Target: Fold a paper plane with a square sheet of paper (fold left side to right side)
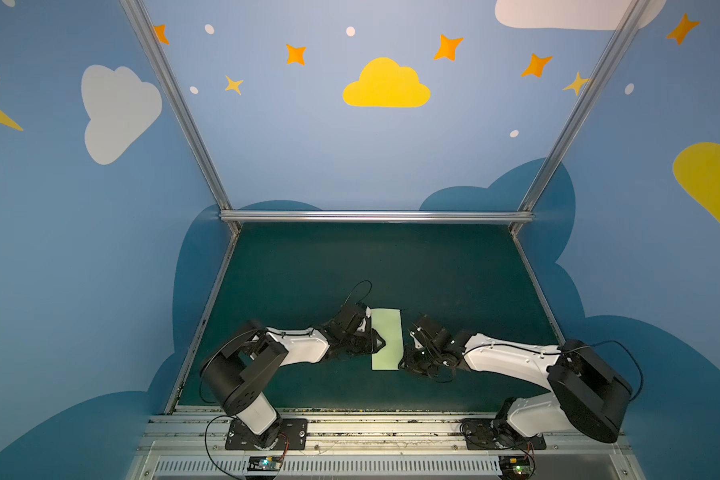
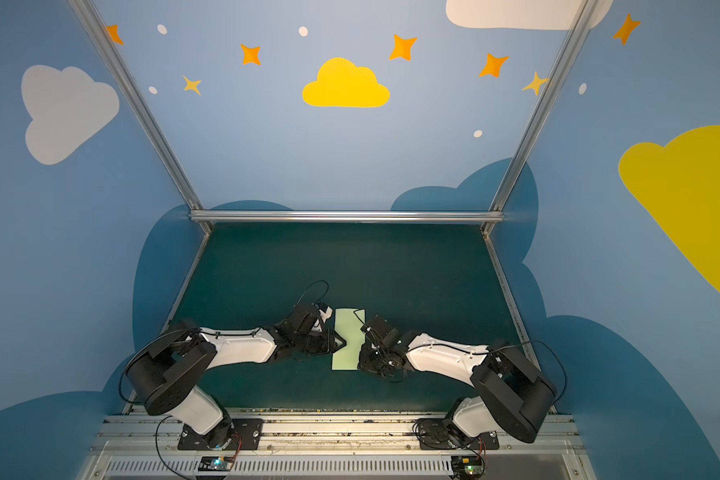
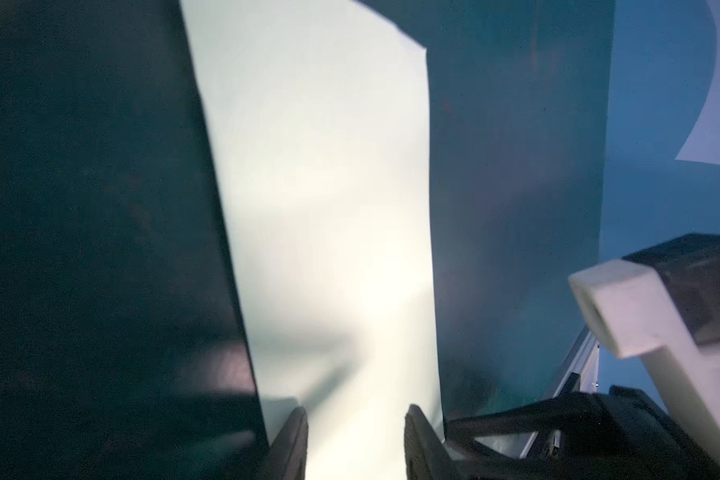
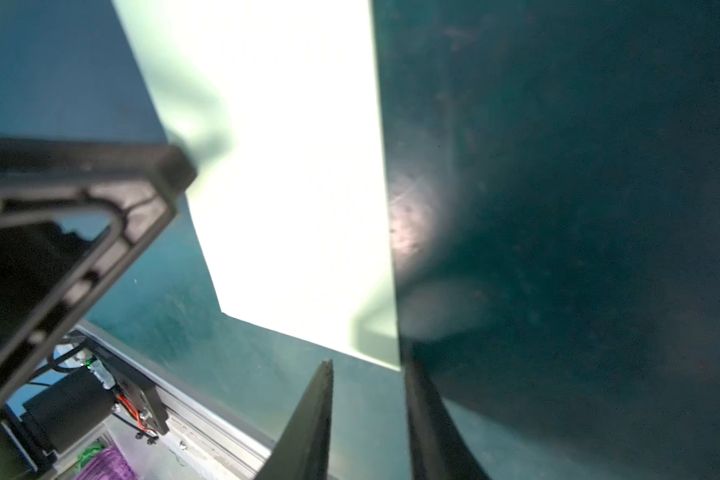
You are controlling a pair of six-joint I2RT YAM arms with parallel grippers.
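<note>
Far tabletop (image 1: 371,266) is free for you; left gripper (image 1: 378,343) and right gripper (image 1: 406,356) hem the paper (image 1: 387,332) on both sides.

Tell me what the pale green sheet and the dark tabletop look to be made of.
Pale green paper: thin paper, matte; it lies flat with crisp straight edges and sharp corners, and bright light gives no mirror shine.
Tabletop: dark green mat, perhaps rubber or vinyl, hard to tell; mostly matte, with faint scuffs and one soft sheen patch in the right wrist view.
</note>
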